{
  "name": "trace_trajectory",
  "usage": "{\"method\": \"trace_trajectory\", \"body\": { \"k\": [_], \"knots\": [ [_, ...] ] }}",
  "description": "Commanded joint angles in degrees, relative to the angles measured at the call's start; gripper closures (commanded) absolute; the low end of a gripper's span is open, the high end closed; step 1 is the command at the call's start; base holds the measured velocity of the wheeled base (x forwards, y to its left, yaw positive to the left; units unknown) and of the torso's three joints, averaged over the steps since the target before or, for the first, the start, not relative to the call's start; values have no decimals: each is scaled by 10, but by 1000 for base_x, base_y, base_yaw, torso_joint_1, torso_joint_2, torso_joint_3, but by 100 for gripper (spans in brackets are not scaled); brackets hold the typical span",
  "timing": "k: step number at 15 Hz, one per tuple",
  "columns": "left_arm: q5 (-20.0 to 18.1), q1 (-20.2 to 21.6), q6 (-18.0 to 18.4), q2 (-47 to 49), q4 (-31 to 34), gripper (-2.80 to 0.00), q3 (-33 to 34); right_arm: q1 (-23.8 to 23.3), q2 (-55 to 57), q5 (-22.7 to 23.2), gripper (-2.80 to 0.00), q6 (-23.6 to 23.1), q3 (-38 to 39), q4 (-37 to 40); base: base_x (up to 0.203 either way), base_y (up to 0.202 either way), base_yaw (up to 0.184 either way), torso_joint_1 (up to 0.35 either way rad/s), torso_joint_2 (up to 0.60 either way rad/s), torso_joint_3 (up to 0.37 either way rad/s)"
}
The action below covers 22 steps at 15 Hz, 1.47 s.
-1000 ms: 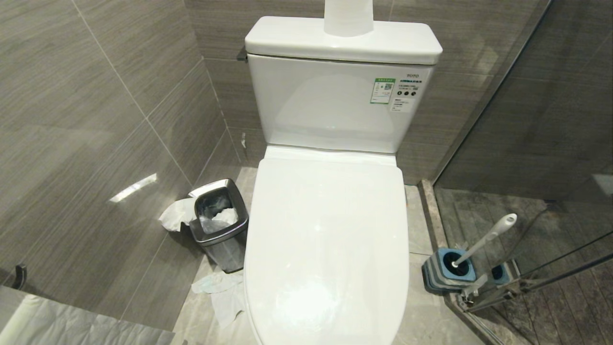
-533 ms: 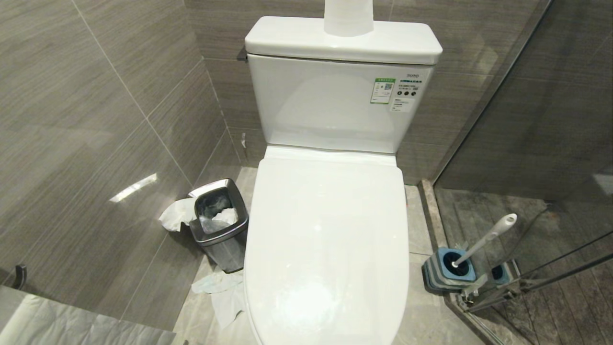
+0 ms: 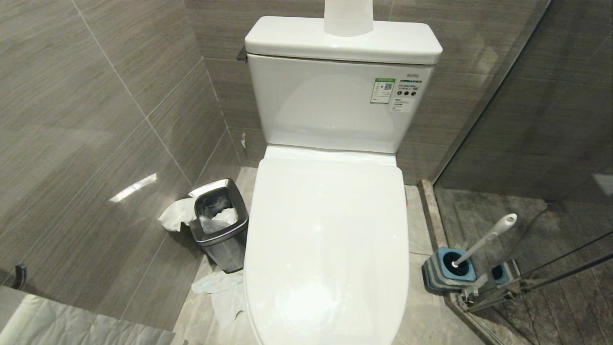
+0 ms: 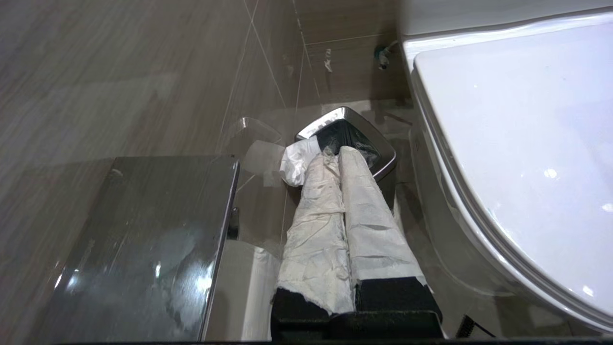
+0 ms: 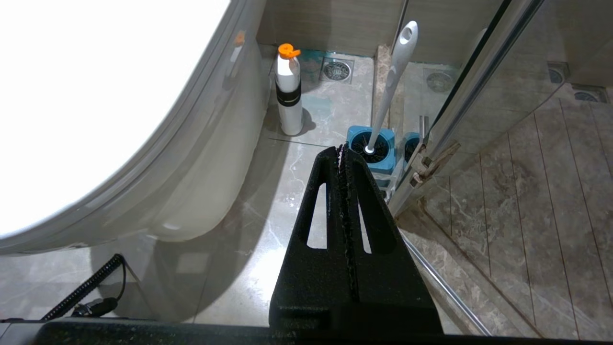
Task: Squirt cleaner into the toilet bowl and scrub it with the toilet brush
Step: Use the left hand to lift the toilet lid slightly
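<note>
Grey-tiled bathroom, toilet bowl [image 3: 328, 249] lid down, both our grippers clenched empty, so we judge lid-lifting comes first.

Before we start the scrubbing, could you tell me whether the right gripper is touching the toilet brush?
Apart. The right wrist view shows the right gripper shut and empty above the floor, while the toilet brush stands untouched in its blue holder beyond the fingertips.

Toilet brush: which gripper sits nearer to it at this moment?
Right. The right gripper, shut, points at the toilet brush standing in its blue holder just beyond. The left gripper, shut, is across the toilet bowl, by the steel bin.
</note>
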Motion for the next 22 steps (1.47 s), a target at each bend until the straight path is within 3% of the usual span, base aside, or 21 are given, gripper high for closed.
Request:
{"method": "trace_trajectory", "body": {
  "k": [1,7,11,19,22],
  "knots": [
    [-12,1,-1,69,-21,0,-7,0,0,0,0,0,0,0,0,0,0,0,0,0],
    [-12,-2,12,97,-38,0,-41,0,0,0,0,0,0,0,0,0,0,0,0,0],
    [-11,-1,63,142,-38,0,-47,0,0,0,0,0,0,0,0,0,0,0,0,0],
    [-15,-14,64,325,-41,0,-124,0,0,0,0,0,0,0,0,0,0,0,0,0],
    [11,-59,62,365,-41,0,-140,0,0,0,0,0,0,0,0,0,0,0,0,0]
  ]
}}
